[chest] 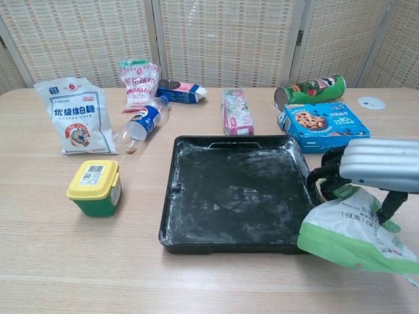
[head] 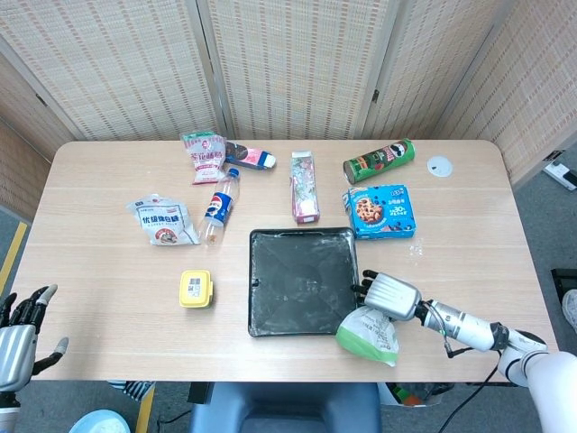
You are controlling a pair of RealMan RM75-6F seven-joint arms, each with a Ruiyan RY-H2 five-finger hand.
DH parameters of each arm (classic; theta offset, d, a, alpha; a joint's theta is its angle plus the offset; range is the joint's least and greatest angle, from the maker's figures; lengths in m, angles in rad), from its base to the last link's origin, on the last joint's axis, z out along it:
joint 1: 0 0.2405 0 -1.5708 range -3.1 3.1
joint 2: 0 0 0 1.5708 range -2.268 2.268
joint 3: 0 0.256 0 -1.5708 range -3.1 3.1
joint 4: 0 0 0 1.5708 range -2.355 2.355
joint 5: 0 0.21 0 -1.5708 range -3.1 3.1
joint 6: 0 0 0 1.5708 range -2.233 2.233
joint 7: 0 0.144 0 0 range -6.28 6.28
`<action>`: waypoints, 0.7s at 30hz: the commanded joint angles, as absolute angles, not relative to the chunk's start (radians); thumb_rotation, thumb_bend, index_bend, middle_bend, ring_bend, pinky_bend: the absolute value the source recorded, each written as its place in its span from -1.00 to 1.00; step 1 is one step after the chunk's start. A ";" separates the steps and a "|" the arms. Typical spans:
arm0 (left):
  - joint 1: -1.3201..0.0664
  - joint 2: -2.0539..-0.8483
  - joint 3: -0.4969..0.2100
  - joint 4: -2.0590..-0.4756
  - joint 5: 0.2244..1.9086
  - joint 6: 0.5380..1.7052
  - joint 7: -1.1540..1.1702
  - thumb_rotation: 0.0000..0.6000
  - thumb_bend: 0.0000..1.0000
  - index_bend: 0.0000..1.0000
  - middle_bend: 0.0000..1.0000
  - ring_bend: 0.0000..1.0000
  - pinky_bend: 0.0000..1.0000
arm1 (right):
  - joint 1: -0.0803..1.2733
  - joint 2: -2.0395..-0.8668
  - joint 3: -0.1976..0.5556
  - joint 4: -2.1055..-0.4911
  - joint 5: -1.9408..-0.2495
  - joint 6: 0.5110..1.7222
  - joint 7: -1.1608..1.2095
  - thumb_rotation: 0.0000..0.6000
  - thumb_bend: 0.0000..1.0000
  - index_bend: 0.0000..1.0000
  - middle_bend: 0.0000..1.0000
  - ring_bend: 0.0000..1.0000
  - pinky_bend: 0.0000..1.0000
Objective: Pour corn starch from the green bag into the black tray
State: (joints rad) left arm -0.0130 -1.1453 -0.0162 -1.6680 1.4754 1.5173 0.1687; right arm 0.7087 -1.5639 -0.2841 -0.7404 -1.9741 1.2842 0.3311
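The black tray (head: 302, 281) lies at the table's front centre, dusted with white powder (chest: 236, 193). My right hand (head: 388, 295) sits at the tray's right front corner and grips the top of the green and white bag (head: 368, 332). In the chest view the hand (chest: 373, 171) has its fingers curled over the bag (chest: 353, 232) with the thumb in front of it. The bag is tilted, and its green end touches the tray's corner rim. My left hand (head: 20, 329) hangs off the table's front left edge, fingers apart and holding nothing.
A yellow-lidded tub (chest: 96, 188) stands left of the tray. A white sugar bag (head: 162, 222), a Pepsi bottle (head: 218, 206), a pink carton (head: 305, 187), a Pringles can (head: 379, 160) and a blue cookie box (chest: 324, 125) lie behind it.
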 commanded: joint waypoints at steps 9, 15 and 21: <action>-0.015 -1.142 -0.017 -1.672 1.473 1.513 0.172 1.00 -0.31 -0.77 -0.70 -0.60 -1.00 | 0.697 -1.567 -0.276 -0.747 -1.950 1.295 0.354 1.00 -0.68 0.19 -0.21 -0.02 -0.39; -0.018 -1.140 -0.018 -1.674 1.471 1.510 0.174 1.00 -0.31 -0.77 -0.70 -0.60 -1.00 | 0.699 -1.528 -0.248 -0.804 -1.917 1.308 0.374 1.00 -0.68 0.19 -0.20 0.00 -0.35; -0.021 -1.140 -0.019 -1.674 1.477 1.511 0.173 1.00 -0.31 -0.77 -0.70 -0.60 -1.00 | 0.724 -1.465 -0.212 -0.920 -1.875 1.271 0.373 1.00 -0.67 0.19 -0.19 0.03 -0.30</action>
State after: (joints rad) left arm -0.0213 -1.1398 -0.0191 -1.6745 1.4774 1.5108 0.1728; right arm 0.7112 -1.4911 -0.2304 -0.8804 -1.8942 1.2898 0.3775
